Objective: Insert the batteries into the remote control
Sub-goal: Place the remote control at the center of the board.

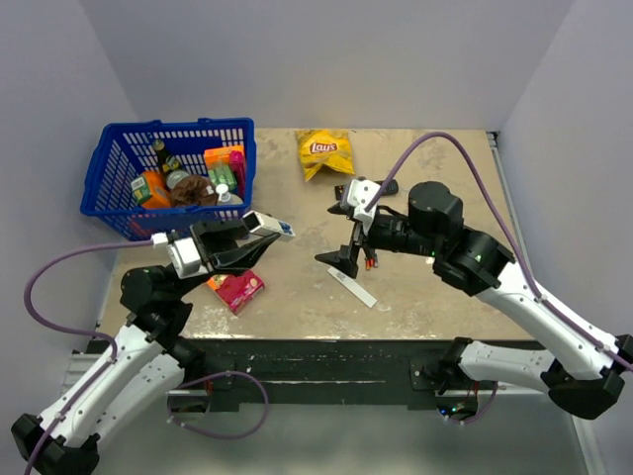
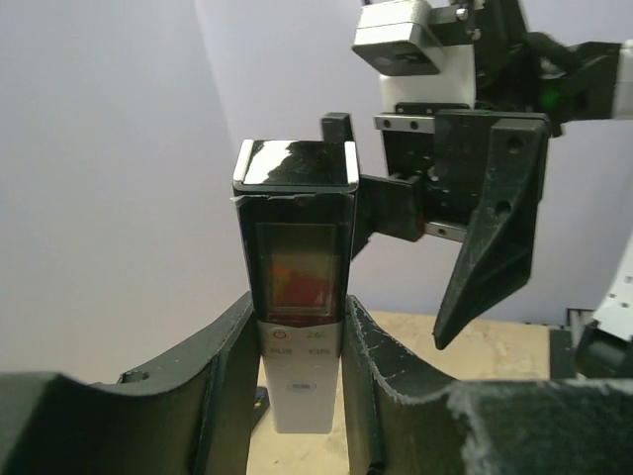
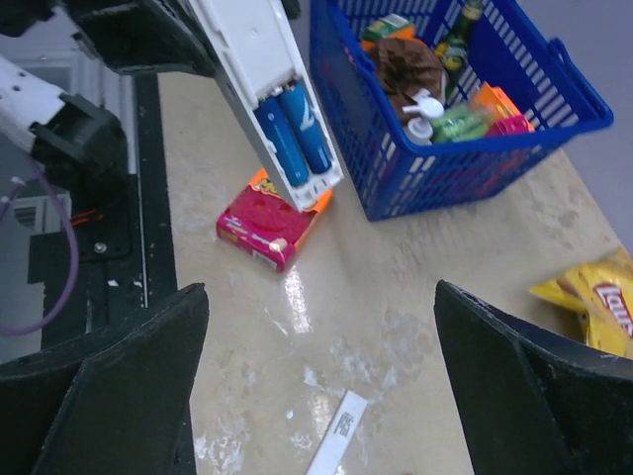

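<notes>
My left gripper (image 1: 259, 237) is shut on the remote control (image 1: 265, 226), a slim white stick held off the table and pointing toward the right arm. The left wrist view shows its button face and dark display (image 2: 297, 257) between my fingers (image 2: 223, 366). In the right wrist view its back is uncovered, and two blue batteries (image 3: 292, 129) lie side by side in the compartment. My right gripper (image 1: 346, 230) hangs open and empty a little way from the remote's end, jaws wide (image 3: 321, 297). The white back strip (image 1: 353, 287) lies flat on the table below it (image 3: 341, 440).
A blue basket (image 1: 168, 168) of groceries stands at the back left. A yellow chip bag (image 1: 324, 150) lies at the back centre. A pink box (image 1: 235, 289) rests on the table under the left gripper. The table's near edge meets a black rail (image 1: 326, 356).
</notes>
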Available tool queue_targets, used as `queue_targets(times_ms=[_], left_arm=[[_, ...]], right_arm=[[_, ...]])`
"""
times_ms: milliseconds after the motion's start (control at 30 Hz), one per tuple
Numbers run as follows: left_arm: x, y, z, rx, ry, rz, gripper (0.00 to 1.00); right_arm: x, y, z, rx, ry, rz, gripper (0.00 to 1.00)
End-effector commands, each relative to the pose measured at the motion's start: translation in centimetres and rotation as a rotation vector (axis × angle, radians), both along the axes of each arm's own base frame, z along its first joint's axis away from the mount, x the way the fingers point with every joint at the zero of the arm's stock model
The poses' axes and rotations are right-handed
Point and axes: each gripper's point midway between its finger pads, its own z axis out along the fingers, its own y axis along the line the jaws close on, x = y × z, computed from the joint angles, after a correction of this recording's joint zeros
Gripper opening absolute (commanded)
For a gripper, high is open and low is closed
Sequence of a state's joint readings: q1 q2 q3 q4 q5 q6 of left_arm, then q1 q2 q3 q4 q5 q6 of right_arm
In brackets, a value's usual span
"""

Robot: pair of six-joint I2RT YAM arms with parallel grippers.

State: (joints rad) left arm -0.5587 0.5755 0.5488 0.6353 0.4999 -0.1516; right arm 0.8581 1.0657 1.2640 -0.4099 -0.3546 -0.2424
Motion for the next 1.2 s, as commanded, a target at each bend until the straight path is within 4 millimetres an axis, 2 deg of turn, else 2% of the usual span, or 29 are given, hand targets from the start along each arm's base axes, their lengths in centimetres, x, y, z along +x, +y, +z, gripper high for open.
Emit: queue_targets(times_ms=[0, 167, 300, 433, 533, 633, 667, 733, 767, 800, 833, 900, 933, 967, 1000, 1033, 1067, 1100, 1133, 1167], left_arm=[[-4.9, -0.4, 4.9, -0.059, -0.179, -0.202, 0.0], [-7.1, -1.2, 5.4, -0.041, -0.237, -0.335, 0.0], [-7.2, -1.7, 5.1, -0.041, -0.224, -0.383, 0.0], [-7.0, -1.8, 4.9, -0.053, -0.225, -0.393, 0.0], [-6.6, -2.1, 4.8, -0.059, -0.221, -0.397, 0.0], [-6.3, -2.1, 4.7, -0.077, -0.222, -0.395, 0.0], [-5.9, -2.2, 4.4, -0.08, -0.211, -0.392, 0.0], [-6.0, -2.3, 4.4, -0.086, -0.21, -0.398, 0.0], [-5.8, -2.3, 4.2, -0.086, -0.203, -0.399, 0.0], [-5.8, -2.4, 4.1, -0.085, -0.198, -0.4, 0.0], [-5.7, -2.4, 3.9, -0.082, -0.194, -0.397, 0.08], [-4.8, -2.5, 3.3, -0.066, -0.159, -0.362, 0.22], [-4.7, -2.4, 3.4, -0.054, -0.181, -0.326, 0.38], [-3.6, -2.8, 2.2, -0.014, -0.112, -0.303, 0.47], [-2.8, -2.6, 2.0, -0.009, -0.092, -0.258, 0.63], [-2.7, -2.0, 2.3, -0.002, -0.123, -0.201, 0.84], [-1.4, -2.1, 0.7, 0.039, -0.042, -0.158, 0.91], [-0.1, -1.5, 0.5, 0.031, -0.008, -0.078, 0.98], [0.2, -0.5, 1.0, 0.025, -0.013, -0.009, 1.0], [1.5, -0.1, -0.7, 0.055, 0.078, 0.052, 1.0]], right_arm=[[-2.3, 1.6, 3.1, 0.06, -0.113, 0.208, 0.98], [-2.6, 2.8, 4.0, 0.062, -0.155, 0.293, 0.95], [-3.2, 3.7, 5.2, 0.085, -0.166, 0.364, 0.91], [-4.0, 4.3, 5.5, 0.103, -0.147, 0.428, 0.84], [-4.3, 4.7, 5.3, 0.108, -0.13, 0.455, 0.74], [-4.5, 4.8, 5.3, 0.114, -0.117, 0.468, 0.59], [-4.4, 4.9, 5.3, 0.115, -0.115, 0.466, 0.51], [-4.4, 5.0, 4.9, 0.109, -0.1, 0.47, 0.42], [-4.4, 5.0, 4.7, 0.105, -0.094, 0.468, 0.31], [-4.1, 4.9, 4.5, 0.097, -0.095, 0.453, 0.25], [-4.1, 4.8, 4.2, 0.084, -0.085, 0.444, 0.14], [-3.4, 4.6, 3.6, 0.067, -0.083, 0.4, 0.06], [-3.1, 4.4, 3.4, 0.057, -0.076, 0.379, 0.02], [-2.9, 4.2, 2.8, 0.047, -0.06, 0.356, 0.01], [-2.0, 3.9, 2.4, 0.034, -0.055, 0.308, 0.0], [-1.7, 3.6, 1.4, 0.007, -0.032, 0.284, 0.0], [-1.3, 3.3, 1.0, -0.009, -0.02, 0.252, 0.0], [-0.2, 2.7, -0.5, -0.063, 0.009, 0.18, 0.0], [0.3, 2.4, -1.5, -0.095, 0.027, 0.145, 0.0], [1.0, 1.9, -2.3, -0.124, 0.044, 0.097, 0.0]])
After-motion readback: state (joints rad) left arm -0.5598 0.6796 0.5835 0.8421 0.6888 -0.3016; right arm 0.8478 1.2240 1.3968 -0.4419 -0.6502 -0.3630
